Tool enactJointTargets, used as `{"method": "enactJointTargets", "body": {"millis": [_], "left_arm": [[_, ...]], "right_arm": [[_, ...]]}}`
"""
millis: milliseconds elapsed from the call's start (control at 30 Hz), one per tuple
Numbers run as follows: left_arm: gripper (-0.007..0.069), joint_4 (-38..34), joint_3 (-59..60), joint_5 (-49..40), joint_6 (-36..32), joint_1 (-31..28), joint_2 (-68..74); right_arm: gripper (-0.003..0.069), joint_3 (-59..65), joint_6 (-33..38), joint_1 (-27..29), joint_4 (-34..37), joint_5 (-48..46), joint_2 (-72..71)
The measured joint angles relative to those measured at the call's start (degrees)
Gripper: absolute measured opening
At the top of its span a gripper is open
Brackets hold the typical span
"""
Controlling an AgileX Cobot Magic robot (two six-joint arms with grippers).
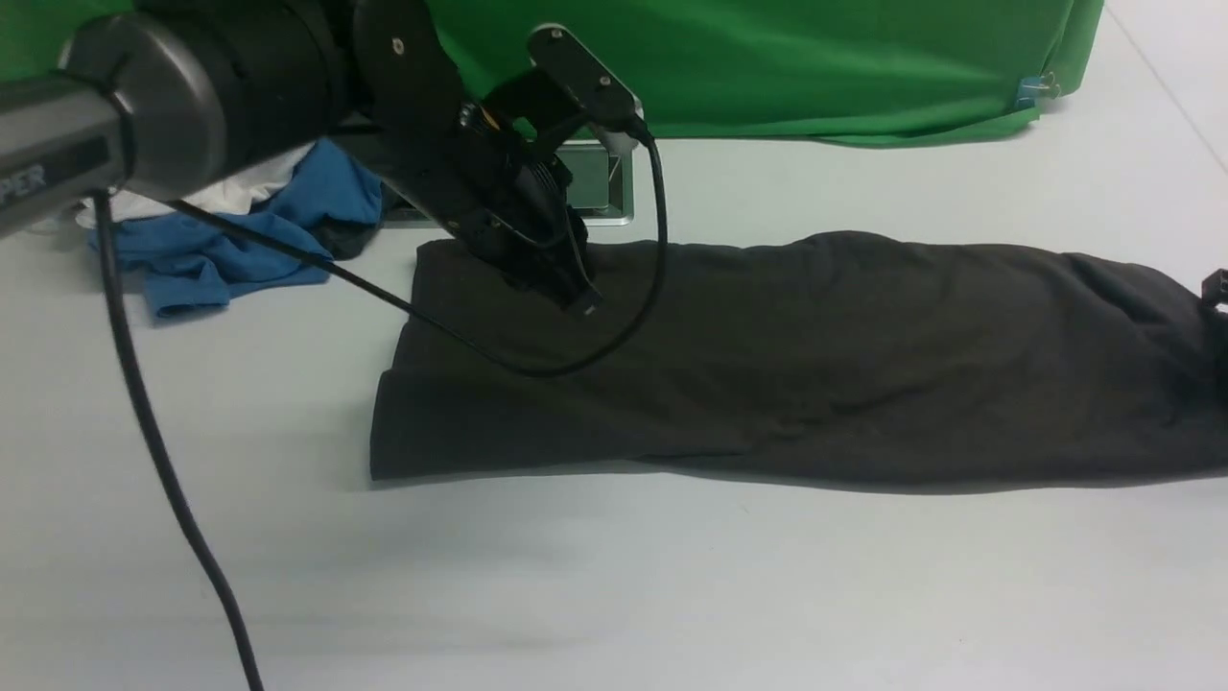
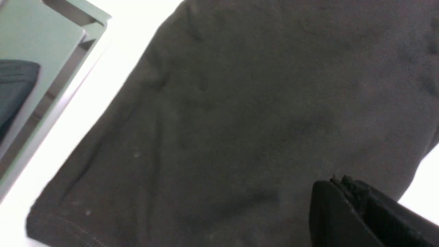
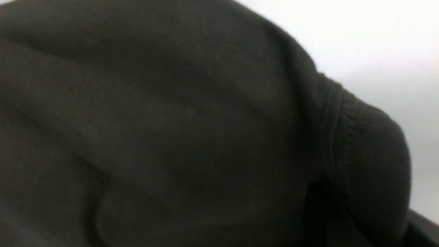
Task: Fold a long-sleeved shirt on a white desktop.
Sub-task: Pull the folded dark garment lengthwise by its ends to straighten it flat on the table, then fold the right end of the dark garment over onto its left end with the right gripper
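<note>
White desktop (image 1: 537, 585) supports the shirt (image 1: 863, 355), laid lengthwise across it and reaching the right edge of the front view. We find the left gripper (image 1: 587, 305) closed, above the shirt. The right gripper's (image 3: 356, 219) fingers straddle the ribbed end; we cannot tell whether they grip. We judge a sleeve fold is due: confirm the pinch, lift low, carry inward evenly, smooth before release.

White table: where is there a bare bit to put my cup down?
On the table, the widest bare patch in the front view is the near strip, before the shirt. Another lies between shirt and green cloth, right of the hatch. It's crowded far left, with blue cloth under the arm.
</note>
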State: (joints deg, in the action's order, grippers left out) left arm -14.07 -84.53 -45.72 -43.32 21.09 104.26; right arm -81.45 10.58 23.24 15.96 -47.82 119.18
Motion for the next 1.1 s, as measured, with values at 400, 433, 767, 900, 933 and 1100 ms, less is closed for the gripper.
{"method": "enactJointTargets", "body": {"millis": [400, 433, 767, 900, 933, 1100], "left_arm": [[0.0017, 11.0, 0.0, -3.8, 3.6, 0.0, -8.2], [0.0017, 11.1, 0.0, -3.9, 3.6, 0.0, -8.7], [0.0017, 10.8, 0.0, -4.3, 3.6, -6.9, -9.8], [0.0017, 9.9, 0.0, -4.2, 3.6, -11.6, -9.8], [0.0017, 9.7, 0.0, -4.2, 3.6, -12.8, -9.8], [0.0017, 8.9, 0.0, -4.2, 3.5, -17.4, -9.8]], "right_arm": [[0.0106, 1.0, -6.5, 2.9, -14.4, -4.0, -12.6], [0.0106, 1.0, -6.5, 3.2, -14.8, -4.1, -13.6], [0.0106, 1.0, -3.3, -2.2, -8.4, -5.8, -23.4], [0.0106, 1.0, -2.9, -7.7, -4.1, -5.2, -28.0], [0.0106, 1.0, -2.4, -9.3, -2.4, -4.8, -28.8], [0.0106, 0.9, 1.2, -15.6, 7.9, -3.0, -29.5]]}}
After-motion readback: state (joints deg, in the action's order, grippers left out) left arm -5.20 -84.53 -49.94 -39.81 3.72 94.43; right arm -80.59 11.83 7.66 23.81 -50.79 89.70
